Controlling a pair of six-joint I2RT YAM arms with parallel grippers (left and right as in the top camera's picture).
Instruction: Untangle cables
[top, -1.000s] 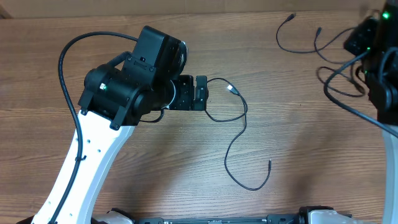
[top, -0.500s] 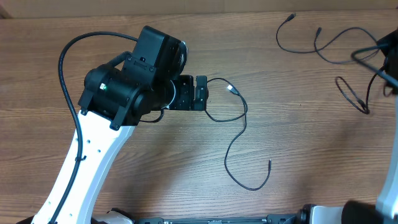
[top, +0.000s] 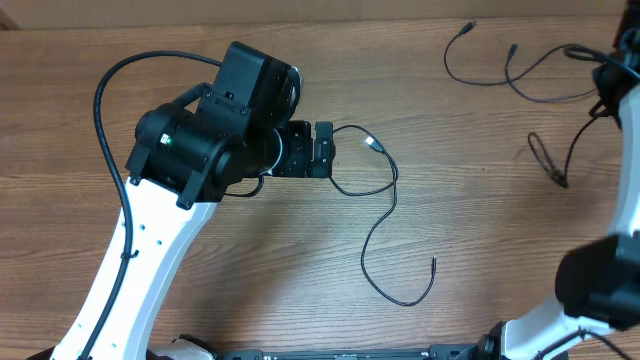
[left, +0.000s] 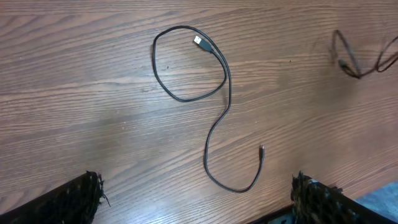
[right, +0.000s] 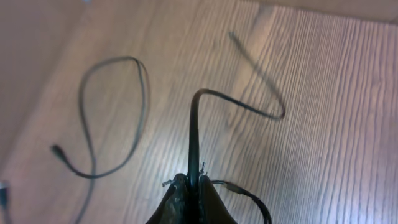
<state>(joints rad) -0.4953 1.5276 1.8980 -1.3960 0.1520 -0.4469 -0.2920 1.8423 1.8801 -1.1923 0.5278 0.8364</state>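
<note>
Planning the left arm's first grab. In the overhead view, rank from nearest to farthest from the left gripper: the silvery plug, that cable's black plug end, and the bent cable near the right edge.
From the left gripper:
1. silvery plug, just beside it on the right.
2. black plug end, lower right, toward the robot's side.
3. bent cable, far off to the right.

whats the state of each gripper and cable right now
left gripper, open, holding nothing
right gripper, shut on the held cable
held cable, pinched between the fingers, rest hanging slack
middle cable, lying loose on the table, curled in one loop
far cable, lying slack on the table
</note>
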